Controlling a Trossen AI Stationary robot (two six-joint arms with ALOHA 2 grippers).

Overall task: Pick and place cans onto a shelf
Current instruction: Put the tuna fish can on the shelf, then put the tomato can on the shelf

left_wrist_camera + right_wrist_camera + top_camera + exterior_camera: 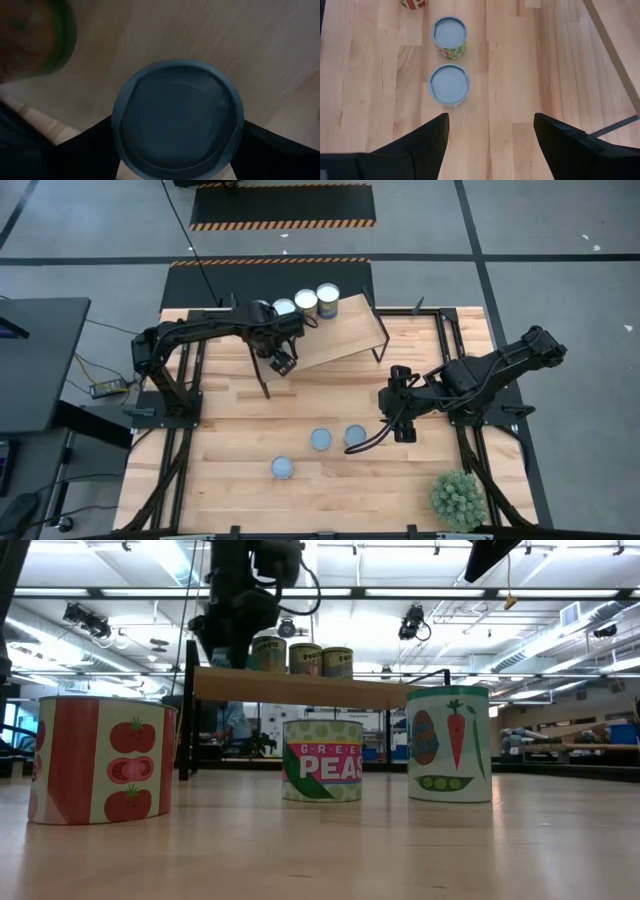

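The left hand (268,320) sits over the near-left end of the wide light-wood shelf on its thin black frame (345,330); its dark fingers (90,150) stand on either side of a round blue-grey-topped can (177,117), closed around it, so it appears to be setting that can down beside the others; by my judgement this is the placing step, and the next move calls for spreading the fingers and lifting straight up without nudging the row. Three cans with yellowish labels (306,303) stand in a line along the shelf's far edge. The right hand (400,415) hovers open over the wooden worktop (230,480), with two short blue-grey-topped cans (449,84) ahead of it and a third, tomato-patterned can (98,758) farther off; those three are yet to be shelved.
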